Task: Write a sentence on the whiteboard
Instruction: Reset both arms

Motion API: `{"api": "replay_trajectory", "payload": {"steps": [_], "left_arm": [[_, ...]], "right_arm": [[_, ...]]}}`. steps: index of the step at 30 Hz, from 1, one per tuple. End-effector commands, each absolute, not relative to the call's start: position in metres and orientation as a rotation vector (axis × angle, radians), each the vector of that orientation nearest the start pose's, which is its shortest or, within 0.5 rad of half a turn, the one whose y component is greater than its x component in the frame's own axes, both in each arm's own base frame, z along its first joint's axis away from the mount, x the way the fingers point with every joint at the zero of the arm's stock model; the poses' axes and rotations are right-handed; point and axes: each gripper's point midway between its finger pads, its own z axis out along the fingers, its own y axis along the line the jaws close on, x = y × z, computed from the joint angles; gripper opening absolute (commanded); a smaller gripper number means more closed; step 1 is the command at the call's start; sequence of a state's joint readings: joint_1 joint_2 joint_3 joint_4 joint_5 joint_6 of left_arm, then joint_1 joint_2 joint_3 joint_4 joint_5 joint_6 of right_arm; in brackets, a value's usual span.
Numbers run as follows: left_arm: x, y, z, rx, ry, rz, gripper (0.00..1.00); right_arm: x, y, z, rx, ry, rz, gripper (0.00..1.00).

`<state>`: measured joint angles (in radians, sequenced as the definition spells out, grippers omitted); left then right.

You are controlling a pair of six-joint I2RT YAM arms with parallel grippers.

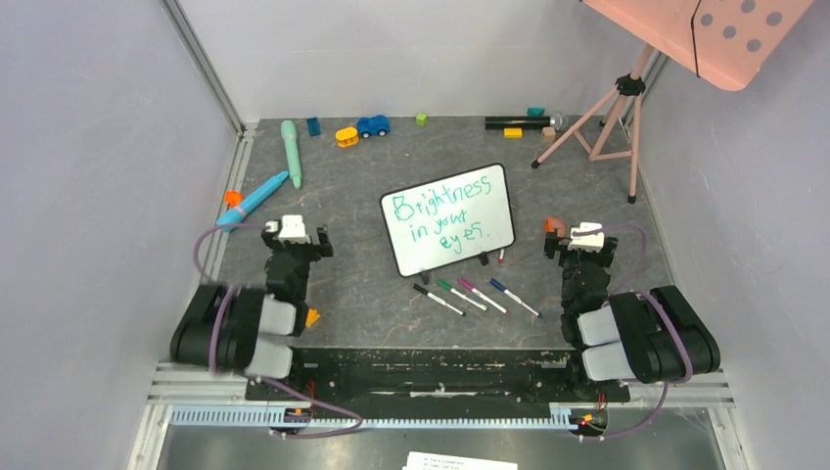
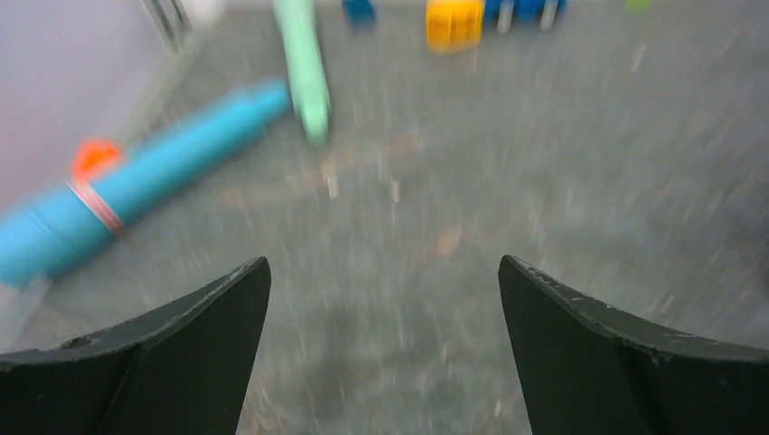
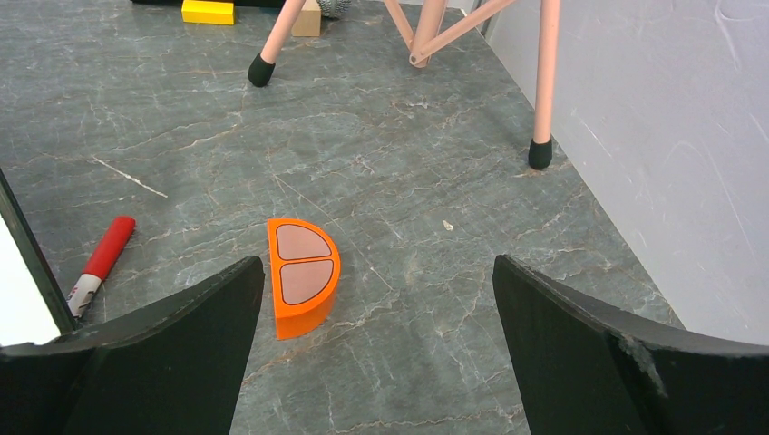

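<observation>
And here we have the whiteboard (image 1: 448, 219), propped upright on its little black feet and turned at a slant, sitting between our two grippers: off to the right of the left gripper (image 1: 294, 235) and to the left of the right gripper (image 1: 582, 238). The sentence (image 1: 445, 217) is on it in teal-green marker, three lines, "Brightness in your eyes". Four markers (image 1: 475, 296) lie fanned out on the grey table (image 1: 362, 284) just in front of the board, between the two arms. A red marker (image 3: 102, 256) lies just left of and ahead of the right gripper's left finger, beside the board's edge. Straight ahead of that gripper, close to its tips, we see an orange half-round block (image 3: 304, 275), and further ahead the pink tripod (image 3: 542, 82). The right jaws are spread wide with nothing between them. Over on the left, the wrist picture is blurred, but the jaws are plainly spread wide and empty too. Ahead and to the left of them lies a blue pen-shaped toy (image 2: 136, 186), with a mint-green one (image 2: 306, 63) beyond.
</observation>
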<state>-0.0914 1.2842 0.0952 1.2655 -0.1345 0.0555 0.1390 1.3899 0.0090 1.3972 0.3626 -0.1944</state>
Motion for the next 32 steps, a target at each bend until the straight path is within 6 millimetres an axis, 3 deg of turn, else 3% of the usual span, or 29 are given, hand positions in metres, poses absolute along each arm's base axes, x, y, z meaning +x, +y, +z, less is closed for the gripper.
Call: {"api": "replay_trajectory", "payload": {"steps": [1, 3, 5, 8, 10, 32], "left_arm": [[0.350, -0.003, 0.109, -0.044, 1.532, 0.054, 1.00], [0.354, -0.009, 0.096, -0.003, 1.646, 0.042, 1.00], [0.367, -0.023, 0.098, 0.091, 1.644, 0.006, 1.00], [0.374, -0.003, 0.091, -0.038, 1.714, 0.083, 1.00], [0.380, -0.001, 0.089, -0.046, 1.732, 0.096, 1.00], [0.379, -0.001, 0.090, -0.044, 1.729, 0.093, 1.00]], "right_arm": [[0.294, -0.029, 0.086, 0.019, 1.611, -0.326, 0.98], [0.294, -0.029, 0.086, 0.018, 1.612, -0.326, 0.98], [0.294, -0.029, 0.086, 0.017, 1.611, -0.326, 0.98], [0.294, -0.029, 0.086, 0.017, 1.612, -0.326, 0.98], [0.294, -0.029, 0.086, 0.018, 1.612, -0.326, 0.98], [0.294, -0.029, 0.086, 0.019, 1.611, -0.326, 0.98]]}}
